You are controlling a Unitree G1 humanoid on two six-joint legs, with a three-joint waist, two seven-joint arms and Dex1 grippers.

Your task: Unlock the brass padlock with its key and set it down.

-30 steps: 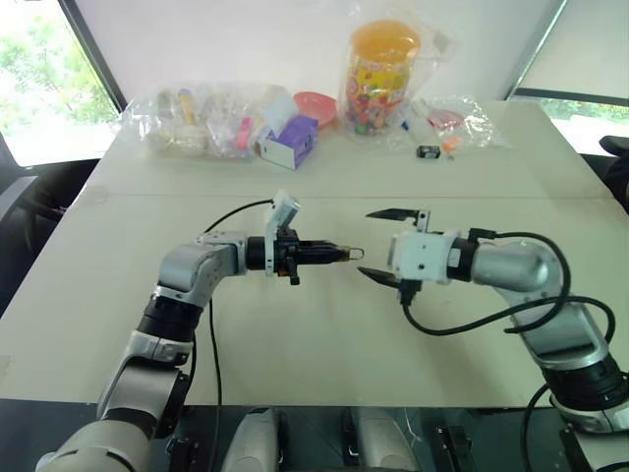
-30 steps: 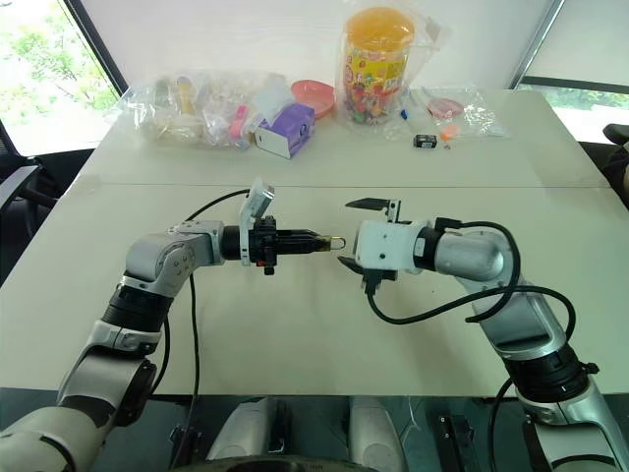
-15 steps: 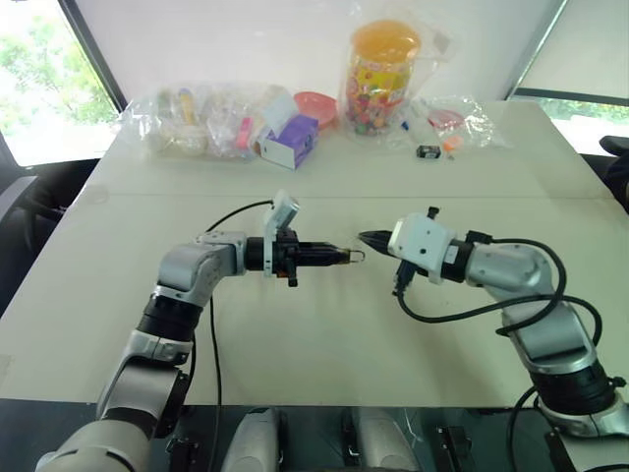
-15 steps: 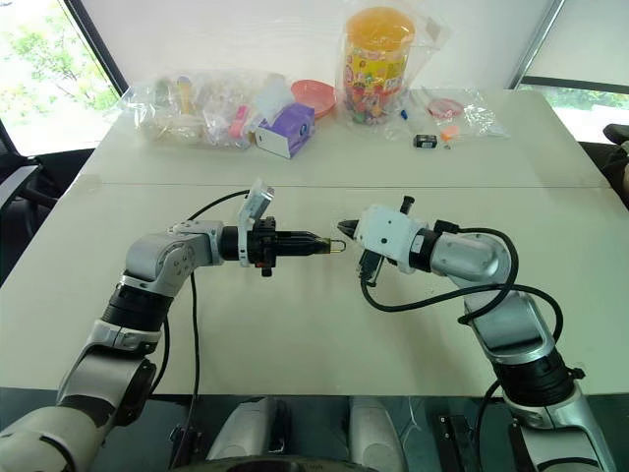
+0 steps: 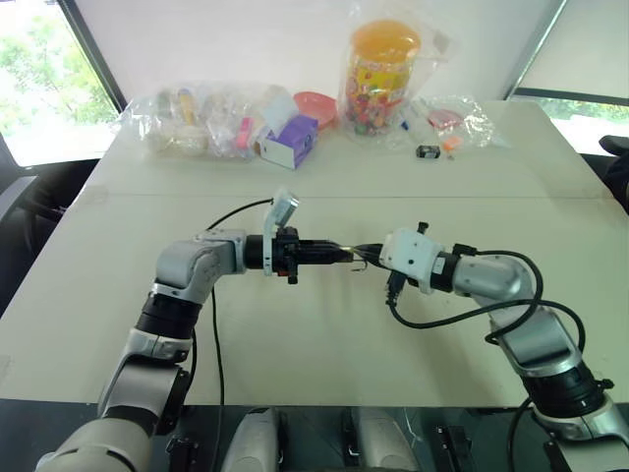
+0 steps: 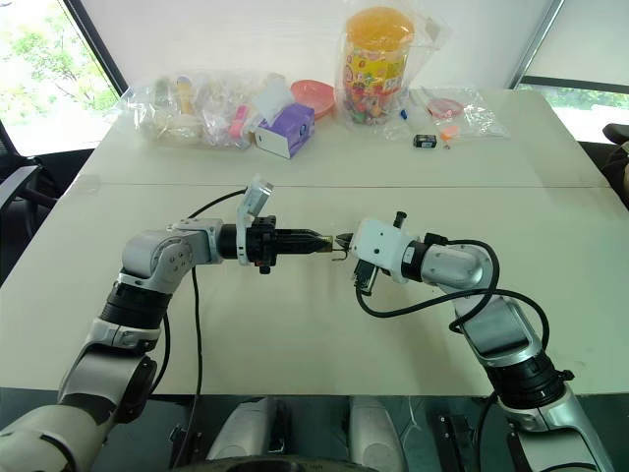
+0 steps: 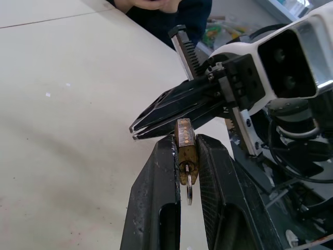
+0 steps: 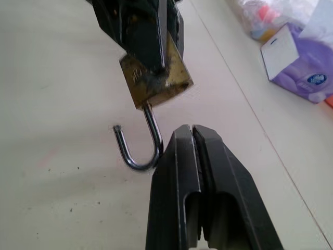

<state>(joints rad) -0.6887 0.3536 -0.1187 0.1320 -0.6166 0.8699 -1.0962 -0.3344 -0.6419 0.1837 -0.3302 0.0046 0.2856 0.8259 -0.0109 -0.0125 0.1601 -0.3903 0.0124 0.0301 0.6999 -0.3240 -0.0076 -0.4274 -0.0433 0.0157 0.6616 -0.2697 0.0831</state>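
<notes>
Above the middle of the pale tabletop (image 5: 324, 334) the two arms meet tip to tip. The left tool (image 7: 183, 156) is clamped on the brass padlock (image 7: 185, 148), holding its small yellow body in the air between both black fingers, with a key (image 7: 188, 188) hanging from the keyhole end. The silvery shackle (image 8: 139, 140) stands sprung open as a hook, one end free of the body. The right tool (image 8: 192, 136) has its fingers pressed together with nothing between them, their tips right beside the shackle's curve. At the far edge lie clear bags of odds and ends (image 5: 201, 123), a purple box (image 5: 288, 141) and a candy jar (image 5: 381, 71).
</notes>
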